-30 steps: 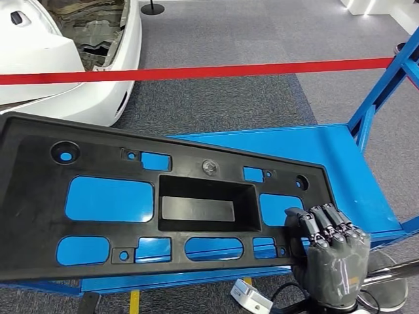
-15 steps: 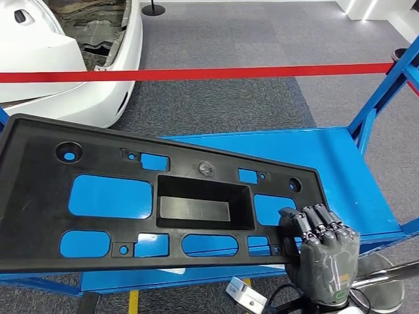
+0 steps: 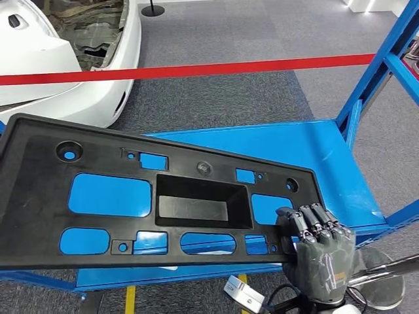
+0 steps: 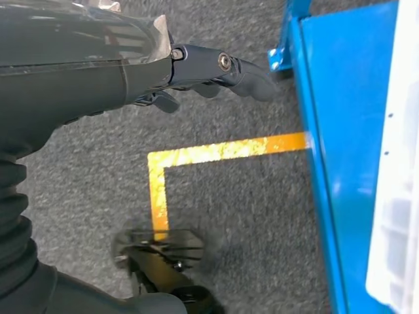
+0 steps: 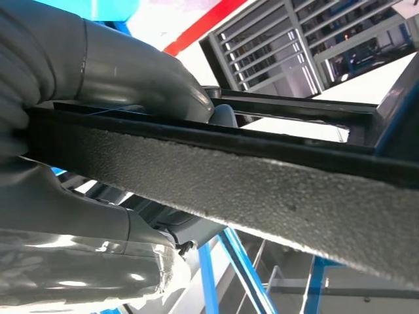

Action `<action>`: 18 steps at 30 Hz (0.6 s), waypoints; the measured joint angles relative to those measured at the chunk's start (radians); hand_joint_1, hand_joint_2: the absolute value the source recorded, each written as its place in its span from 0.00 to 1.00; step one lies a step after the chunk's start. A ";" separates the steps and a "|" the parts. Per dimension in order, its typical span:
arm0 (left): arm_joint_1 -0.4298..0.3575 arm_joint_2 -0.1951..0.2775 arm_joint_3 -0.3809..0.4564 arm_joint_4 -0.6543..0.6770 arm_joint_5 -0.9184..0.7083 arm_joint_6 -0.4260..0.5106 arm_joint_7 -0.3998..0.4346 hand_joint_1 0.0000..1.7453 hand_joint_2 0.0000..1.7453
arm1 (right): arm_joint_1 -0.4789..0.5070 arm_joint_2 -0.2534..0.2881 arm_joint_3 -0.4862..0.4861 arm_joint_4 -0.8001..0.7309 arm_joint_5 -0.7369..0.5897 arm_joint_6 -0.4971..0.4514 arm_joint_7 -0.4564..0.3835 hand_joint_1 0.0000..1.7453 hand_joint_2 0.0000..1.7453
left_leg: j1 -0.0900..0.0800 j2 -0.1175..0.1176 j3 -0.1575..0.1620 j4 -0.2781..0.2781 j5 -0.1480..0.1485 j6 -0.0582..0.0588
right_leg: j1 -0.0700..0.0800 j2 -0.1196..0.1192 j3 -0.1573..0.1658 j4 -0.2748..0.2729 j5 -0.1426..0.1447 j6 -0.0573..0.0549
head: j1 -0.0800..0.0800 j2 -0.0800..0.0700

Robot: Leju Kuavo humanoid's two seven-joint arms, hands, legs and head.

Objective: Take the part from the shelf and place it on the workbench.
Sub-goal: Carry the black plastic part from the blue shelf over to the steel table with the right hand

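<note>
The left hand hung above grey carpet, fingers extended, holding nothing. The black part stretched over the blue shelf, its right end clasped by the right hand.

Looks like a car showroom or automotive demo hall set up as a workshop. Grey carpet floor marked with yellow tape. White car body with open, unfinished rear, fenced off behind a red barrier ribbon. Blue steel shelf with welded blue frame uprights. Large black moulded plastic car part with cut-outs, typical of vehicle assembly.
</note>
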 joint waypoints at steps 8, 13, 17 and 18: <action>-0.003 0.000 0.000 0.000 -0.001 0.001 0.000 0.00 1.00 | -0.001 -0.002 0.002 0.005 0.000 0.000 0.014 1.00 1.00 | -0.015 -0.002 0.178 -0.262 0.098 0.018 | 0.011 0.001 -0.048 0.026 0.035 0.024 | 0.001 0.000; -0.003 -0.002 0.000 0.000 -0.001 0.001 0.000 0.00 1.00 | -0.001 -0.008 0.003 0.007 0.000 0.000 0.014 1.00 1.00 | -0.014 0.009 0.138 -0.264 0.140 0.047 | 0.003 0.002 -0.076 0.107 -0.058 0.055 | 0.006 0.000; -0.002 -0.002 0.000 0.000 -0.001 0.001 0.000 0.00 1.00 | -0.001 -0.011 0.003 0.013 0.000 0.000 0.014 1.00 1.00 | -0.023 0.013 0.088 -0.257 0.175 0.055 | 0.003 0.002 -0.087 0.292 -0.157 0.059 | 0.009 0.000; -0.002 -0.002 0.000 0.000 -0.001 0.001 0.000 0.00 1.00 | -0.001 -0.012 0.003 0.014 0.000 0.000 0.015 1.00 1.00 | -0.026 0.013 0.076 -0.254 0.182 0.056 | 0.004 0.002 -0.055 0.268 -0.132 0.055 | 0.009 0.000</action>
